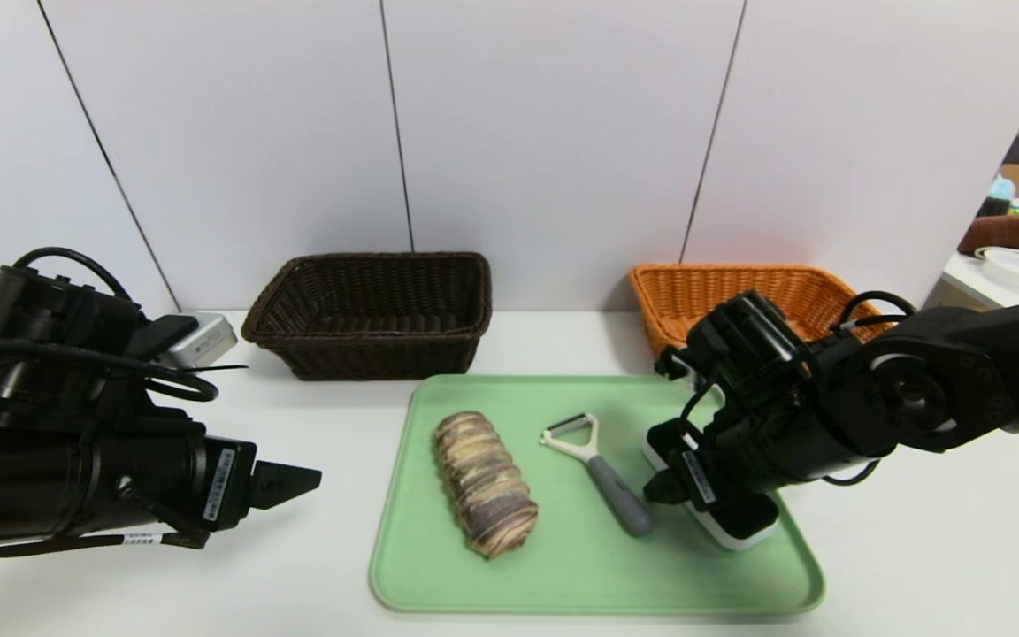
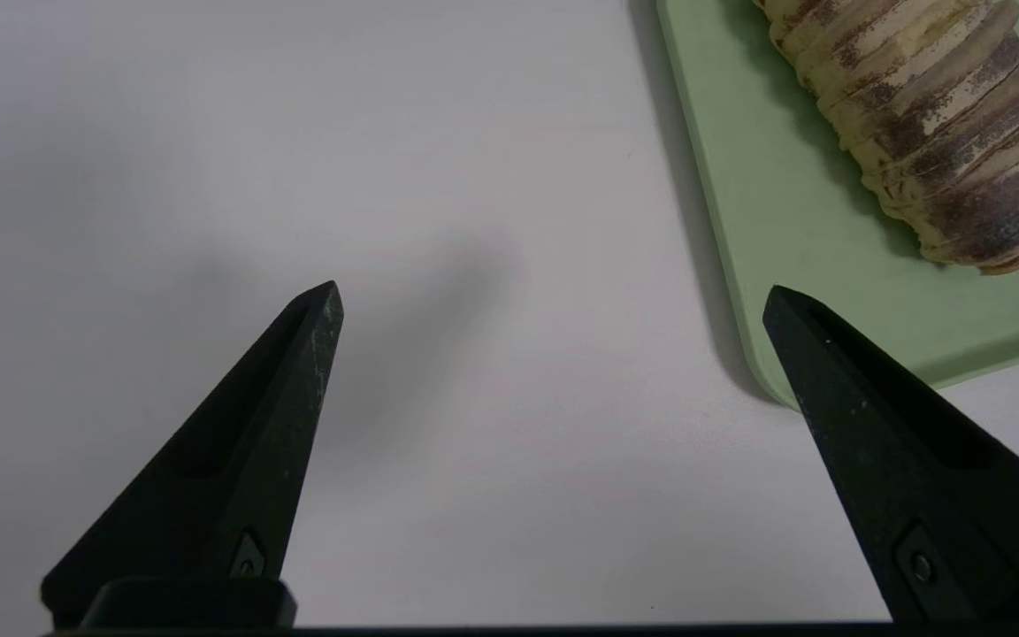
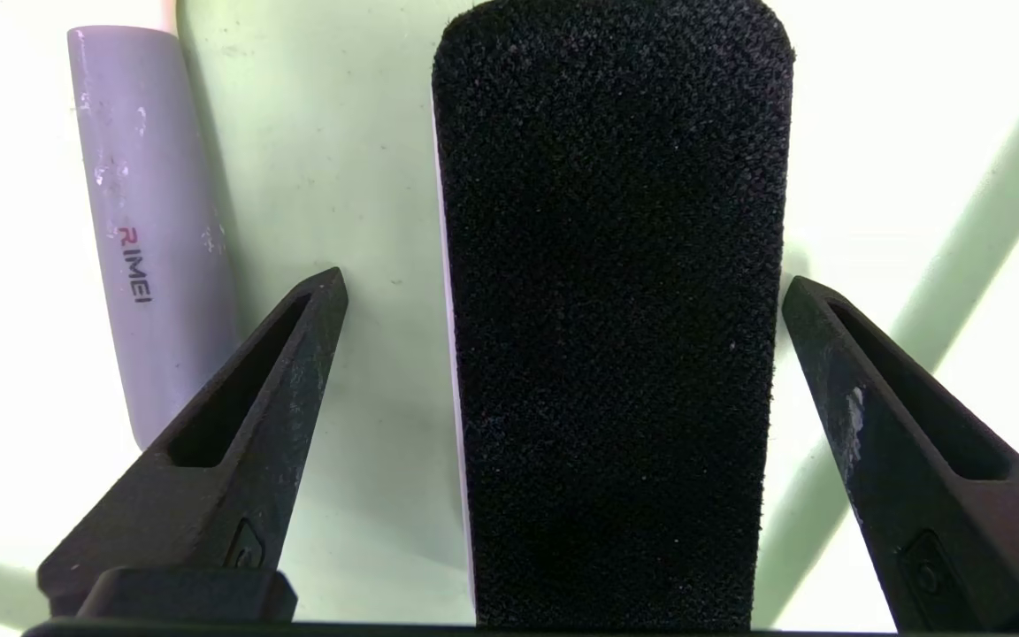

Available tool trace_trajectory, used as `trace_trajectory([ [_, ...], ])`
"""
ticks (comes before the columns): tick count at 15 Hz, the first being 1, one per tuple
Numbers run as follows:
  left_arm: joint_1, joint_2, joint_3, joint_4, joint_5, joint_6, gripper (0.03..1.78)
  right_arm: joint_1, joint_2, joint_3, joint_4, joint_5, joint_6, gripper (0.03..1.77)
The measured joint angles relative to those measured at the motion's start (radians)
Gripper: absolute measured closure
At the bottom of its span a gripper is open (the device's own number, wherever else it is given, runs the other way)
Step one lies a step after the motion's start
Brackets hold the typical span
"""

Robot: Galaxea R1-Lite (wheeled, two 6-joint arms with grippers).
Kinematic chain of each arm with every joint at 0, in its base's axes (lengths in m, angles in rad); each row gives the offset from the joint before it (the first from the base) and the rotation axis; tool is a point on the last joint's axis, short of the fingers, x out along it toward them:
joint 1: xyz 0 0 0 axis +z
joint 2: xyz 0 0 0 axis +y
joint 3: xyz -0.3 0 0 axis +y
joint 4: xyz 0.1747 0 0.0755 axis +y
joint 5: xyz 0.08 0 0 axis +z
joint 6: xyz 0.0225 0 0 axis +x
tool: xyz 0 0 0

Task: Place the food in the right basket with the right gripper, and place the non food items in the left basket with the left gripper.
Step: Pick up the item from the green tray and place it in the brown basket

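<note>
White table (image 1: 916, 566) fills my view from front to back, with pale wall panels (image 1: 554, 133) closing it off behind. Nearest me sits the light green plastic tray (image 1: 580, 584), which I use as my landmark. Just off its front left corner, over bare table, my left gripper (image 2: 552, 296) hovers with its fingers (image 2: 297, 372) spread wide and gripping nothing. On the tray's left half lies the long, slice-ridged roll marbled in brown, tan and purple (image 1: 485, 482). Beside it, at the tray's centre, rests the white Y-head peeler with a grey handle (image 1: 602, 469), head pointing toward the wall. On the tray's right side lies the flat oblong white-cased brush with a black pad on top (image 1: 739, 522). My right gripper (image 3: 563, 287) is low over this brush, fingers (image 3: 293, 372) open, one on each long side of the pad; I cannot tell whether they touch it. Beyond the tray's far left corner stands the rectangular dark brown woven wicker basket (image 1: 372, 314), against the wall. Beyond the tray's far right corner stands the rectangular orange woven wicker basket (image 1: 695, 296), partly hidden behind my right arm.
</note>
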Motion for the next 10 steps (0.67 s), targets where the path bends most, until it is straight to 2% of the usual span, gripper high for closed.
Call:
trace_trajectory([
  [1, 0.0, 0.0, 0.0, 0.0, 0.0, 0.0, 0.12, 0.0, 0.0, 0.001, 0.0, 0.0, 0.0, 0.1],
  [2, 0.0, 0.0, 0.001, 0.0, 0.0, 0.0, 0.12, 0.001, -0.001, 0.002, 0.0, -0.009, 0.0, 0.25],
  [4, 0.0, 0.0, 0.001, 0.0, -0.001, 0.0, 0.12, 0.006, 0.0, 0.004, 0.0, -0.067, 0.0, 0.56],
  [6, 0.0, 0.0, 0.001, 0.0, -0.001, 0.0, 0.12, 0.009, -0.004, 0.005, 0.002, -0.077, 0.001, 0.78],
  [10, 0.0, 0.0, 0.001, 0.0, -0.001, 0.0, 0.12, 0.01, -0.009, 0.006, 0.006, -0.073, 0.007, 0.83],
])
